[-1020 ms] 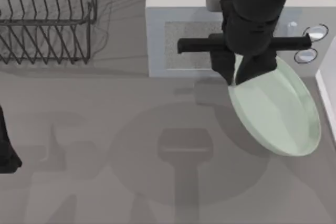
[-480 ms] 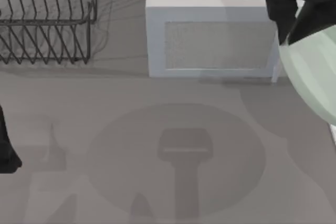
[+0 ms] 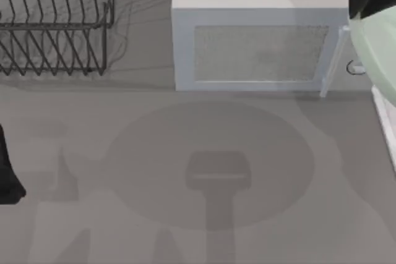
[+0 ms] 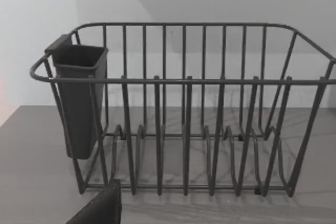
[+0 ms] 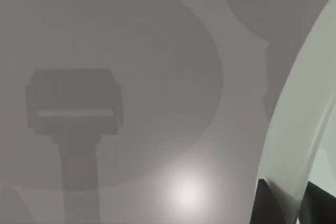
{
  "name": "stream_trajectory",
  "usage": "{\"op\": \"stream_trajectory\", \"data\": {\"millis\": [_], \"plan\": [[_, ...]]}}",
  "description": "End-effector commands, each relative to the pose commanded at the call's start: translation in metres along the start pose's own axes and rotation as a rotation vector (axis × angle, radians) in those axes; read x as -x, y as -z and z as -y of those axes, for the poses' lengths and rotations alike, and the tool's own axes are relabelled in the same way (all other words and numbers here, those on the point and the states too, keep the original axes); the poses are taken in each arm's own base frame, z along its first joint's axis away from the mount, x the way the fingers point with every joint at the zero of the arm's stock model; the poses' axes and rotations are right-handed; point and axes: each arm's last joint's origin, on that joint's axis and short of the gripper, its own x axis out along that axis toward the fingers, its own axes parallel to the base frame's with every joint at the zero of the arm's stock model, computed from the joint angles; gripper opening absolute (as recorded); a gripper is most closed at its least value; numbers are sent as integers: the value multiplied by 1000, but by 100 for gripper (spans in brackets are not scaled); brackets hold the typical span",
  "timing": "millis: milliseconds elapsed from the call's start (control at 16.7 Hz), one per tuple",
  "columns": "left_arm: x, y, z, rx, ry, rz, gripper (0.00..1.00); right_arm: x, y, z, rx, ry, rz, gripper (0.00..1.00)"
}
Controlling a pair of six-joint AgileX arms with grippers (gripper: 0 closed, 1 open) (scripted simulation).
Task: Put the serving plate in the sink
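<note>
The serving plate [image 3: 378,60], pale mint green and glossy, hangs tilted above the table at the far right, cut off by the top view's edge. My right gripper [image 3: 362,4] is shut on its upper rim, over the microwave's right end. The right wrist view has the plate's rim [image 5: 299,124] curving up from between the two dark fingers [image 5: 261,205]. My left arm [image 3: 7,174] is parked at the table's left edge. A white edge [image 3: 385,115] lies at the right border; I cannot tell whether it is the sink.
A white microwave [image 3: 260,47] stands at the back centre-right. A dark wire dish rack [image 3: 55,23] [image 4: 184,114] with a cutlery cup [image 4: 79,98] stands at the back left. The plate and arm cast broad shadows on the grey tabletop [image 3: 204,171].
The right gripper has carried the plate up and to the right, from in front of the microwave to the view's right edge. The left arm has stayed still.
</note>
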Motion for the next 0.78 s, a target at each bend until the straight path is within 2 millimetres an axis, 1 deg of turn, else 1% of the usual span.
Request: {"op": "stream_trajectory", "data": {"millis": [60, 180, 240, 360, 480, 600, 660, 780], "plan": [[0, 0, 0, 0, 0, 0, 100, 0, -10, 9, -6, 4, 20, 0], [0, 0, 0, 0, 0, 0, 100, -9, -35, 31, -22, 23, 48, 0], [0, 0, 0, 0, 0, 0, 100, -17, -49, 45, -33, 37, 56, 0], [0, 0, 0, 0, 0, 0, 100, -39, -77, 79, -50, 65, 55, 0], [0, 0, 0, 0, 0, 0, 100, -68, -102, 115, -56, 86, 33, 0], [0, 0, 0, 0, 0, 0, 100, -106, -120, 145, -42, 90, -20, 0], [0, 0, 0, 0, 0, 0, 100, -126, -126, 156, -29, 85, -54, 0], [0, 0, 0, 0, 0, 0, 100, -162, -134, 172, 3, 67, -117, 0]]}}
